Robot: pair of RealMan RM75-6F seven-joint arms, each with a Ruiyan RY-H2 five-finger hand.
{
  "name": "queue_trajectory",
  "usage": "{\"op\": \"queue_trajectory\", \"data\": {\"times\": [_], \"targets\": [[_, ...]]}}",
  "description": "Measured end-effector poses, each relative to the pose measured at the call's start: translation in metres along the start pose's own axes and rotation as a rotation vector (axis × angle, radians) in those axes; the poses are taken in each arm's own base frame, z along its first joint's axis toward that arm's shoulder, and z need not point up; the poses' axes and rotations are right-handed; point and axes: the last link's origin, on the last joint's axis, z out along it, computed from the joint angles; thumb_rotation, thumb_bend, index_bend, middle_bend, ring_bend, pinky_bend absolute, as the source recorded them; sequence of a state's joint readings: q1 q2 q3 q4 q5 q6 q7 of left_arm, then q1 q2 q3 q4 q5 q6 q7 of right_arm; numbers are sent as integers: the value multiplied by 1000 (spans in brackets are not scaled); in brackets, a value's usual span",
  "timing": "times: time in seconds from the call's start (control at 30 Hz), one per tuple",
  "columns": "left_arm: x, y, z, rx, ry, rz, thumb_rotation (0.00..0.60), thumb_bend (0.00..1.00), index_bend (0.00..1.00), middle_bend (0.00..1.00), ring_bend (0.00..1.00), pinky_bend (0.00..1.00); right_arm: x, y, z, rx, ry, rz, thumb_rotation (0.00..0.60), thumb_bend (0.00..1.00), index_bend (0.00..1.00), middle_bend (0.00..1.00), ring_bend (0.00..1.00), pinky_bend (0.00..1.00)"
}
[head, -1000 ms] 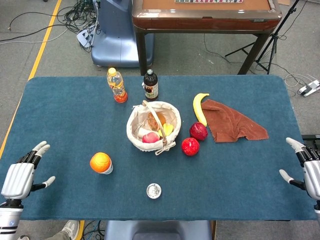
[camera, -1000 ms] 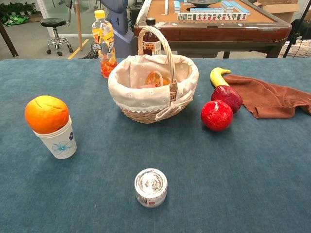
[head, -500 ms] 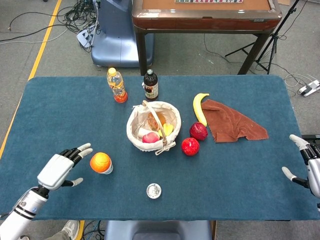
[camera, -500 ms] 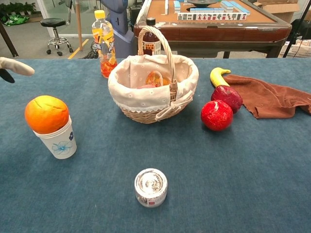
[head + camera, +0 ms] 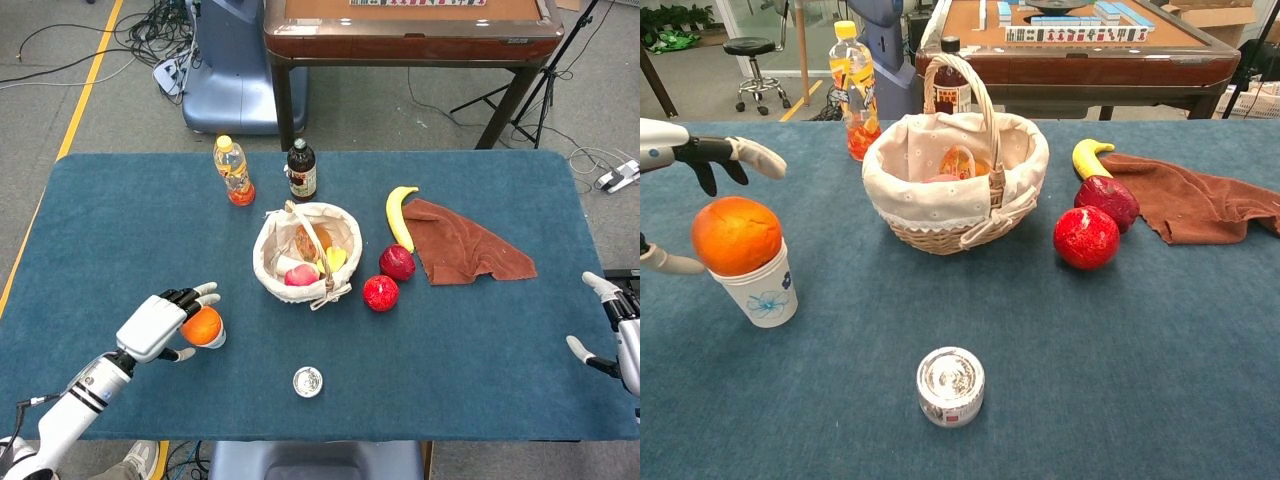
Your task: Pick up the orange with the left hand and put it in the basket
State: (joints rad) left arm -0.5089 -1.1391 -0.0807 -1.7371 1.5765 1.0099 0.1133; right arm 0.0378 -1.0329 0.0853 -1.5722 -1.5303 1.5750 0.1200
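Head view is showing the left hand (image 5: 160, 325) arriving at the orange (image 5: 201, 326), which is sitting on a cup (image 5: 761, 289) left of the basket (image 5: 272, 262); fingers (image 5: 752, 156) wide, bracketing it, not yet gripping. Closing comes next.

Overhead head view; low chest (nearer)

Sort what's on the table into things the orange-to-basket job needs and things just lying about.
Job: orange on the paper cup; basket; left hand, fingers spread around the orange.

Lying about: two bottles, banana, brown cloth, two red fruits, small tin.
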Motion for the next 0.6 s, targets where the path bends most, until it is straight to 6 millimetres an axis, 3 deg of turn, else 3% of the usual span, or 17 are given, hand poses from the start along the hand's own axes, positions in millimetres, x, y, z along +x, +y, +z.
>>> {"op": "queue_trajectory", "data": {"times": [0.2,0.37,0.6], "targets": [[-2,-2,9,7,-21,-1,600,173,314,273,302,288,-2,1,0,-7,-3,4,600,171,148,220,202,314],[0,-2,11,11,14,-9,600,173,441,456,433,289,-5,1,0,-7,-11,8,600,171,148,220,202,314],[6,-3,12,11,59,-42,600,174,481,508,470,320,-6,1,0,-6,-13,12,600,171,148,220,202,314]]}}
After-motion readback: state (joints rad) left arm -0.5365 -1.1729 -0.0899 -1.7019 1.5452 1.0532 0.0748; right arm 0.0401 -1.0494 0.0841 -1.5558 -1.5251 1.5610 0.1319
